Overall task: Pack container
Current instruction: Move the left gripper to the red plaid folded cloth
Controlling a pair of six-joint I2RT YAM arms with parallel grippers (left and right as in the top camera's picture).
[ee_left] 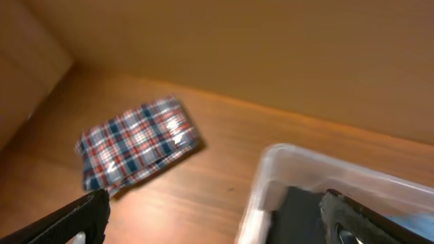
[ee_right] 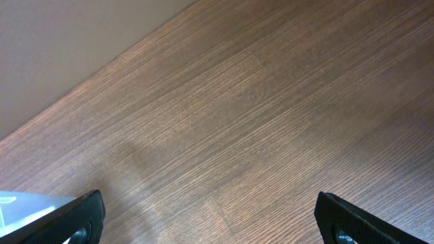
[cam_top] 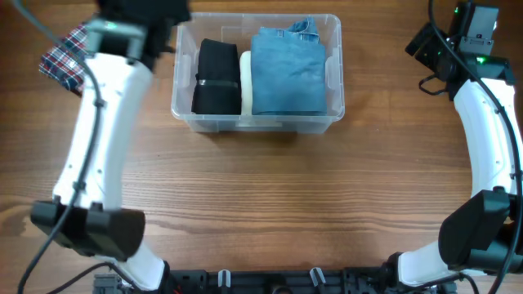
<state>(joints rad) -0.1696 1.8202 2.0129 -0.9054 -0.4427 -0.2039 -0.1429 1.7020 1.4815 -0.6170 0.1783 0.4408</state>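
**A:** Overhead first. Where's the container?

**B:** The container (cam_top: 337, 82) sits at the far middle of the table (cam_top: 261, 188), long side running across. A black folded garment (cam_top: 216, 77) fills its left part, a white piece (cam_top: 246, 82) is squeezed in beside that, and folded jeans (cam_top: 286, 72) take the right. They lie edge to edge, I'd guess so that everything stays flat below the rim.

**A:** Anything left outside it?

**B:** A plaid cloth (cam_top: 67, 55) lies on the table off the container's left end, partly hidden by the left arm (cam_top: 98, 139). That arm stretches up that side, most likely for the cloth. The right arm (cam_top: 490, 139) hangs well off to the right, clear of the work.

**A:** And the left wrist view?

**B:** The left gripper (ee_left: 217, 227) is spread wide, with nothing between its fingers (ee_left: 81, 217). The plaid cloth lies ahead and to the left. The container's rounded corner is close by the right finger, with the black garment visible inside. That wall is the obstacle, so in my judgement any reach for the cloth has to clear it.

**A:** Right wrist?

**B:** The right gripper (ee_right: 210, 224) is just as wide apart and empty, above bare wood. A sliver of pale plastic (ee_right: 20, 203) shows at the lower left, probably the container's edge. Nothing stands in its way.
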